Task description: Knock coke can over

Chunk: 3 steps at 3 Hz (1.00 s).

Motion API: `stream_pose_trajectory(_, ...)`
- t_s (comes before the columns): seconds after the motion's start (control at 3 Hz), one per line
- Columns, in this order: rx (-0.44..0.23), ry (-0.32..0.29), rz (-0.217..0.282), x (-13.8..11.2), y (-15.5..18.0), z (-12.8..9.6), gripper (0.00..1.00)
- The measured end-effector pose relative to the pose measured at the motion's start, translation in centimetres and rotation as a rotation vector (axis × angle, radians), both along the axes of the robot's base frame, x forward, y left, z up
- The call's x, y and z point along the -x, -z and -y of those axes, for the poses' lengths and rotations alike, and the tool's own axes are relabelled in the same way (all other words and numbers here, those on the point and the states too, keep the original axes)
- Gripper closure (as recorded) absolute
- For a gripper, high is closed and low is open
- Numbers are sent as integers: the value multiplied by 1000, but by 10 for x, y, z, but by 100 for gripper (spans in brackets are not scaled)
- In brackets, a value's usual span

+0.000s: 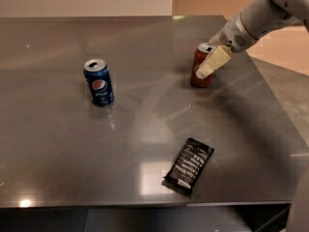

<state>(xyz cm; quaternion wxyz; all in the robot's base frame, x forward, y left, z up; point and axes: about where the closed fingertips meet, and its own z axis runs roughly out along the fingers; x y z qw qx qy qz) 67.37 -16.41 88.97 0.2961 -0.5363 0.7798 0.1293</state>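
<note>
The red coke can (199, 72) stands upright on the grey table (145, 129), toward the back right. My gripper (201, 71) comes in from the upper right, and its pale cream finger lies across the front right side of the can, touching or almost touching it. A blue Pepsi can (99, 81) stands upright at the left, well apart from the gripper.
A black snack packet (189, 166) with white print lies flat near the table's front edge, right of centre. The table's right edge runs diagonally below my arm. Beyond it lies a tan floor.
</note>
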Motion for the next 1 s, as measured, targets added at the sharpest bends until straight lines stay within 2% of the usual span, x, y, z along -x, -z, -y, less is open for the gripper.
stream_pose_trajectory(0.67,-4,-16,2,2,-7,-4,62)
stream_pose_trajectory(1.0,100,-53,24,9,-29,-7,87)
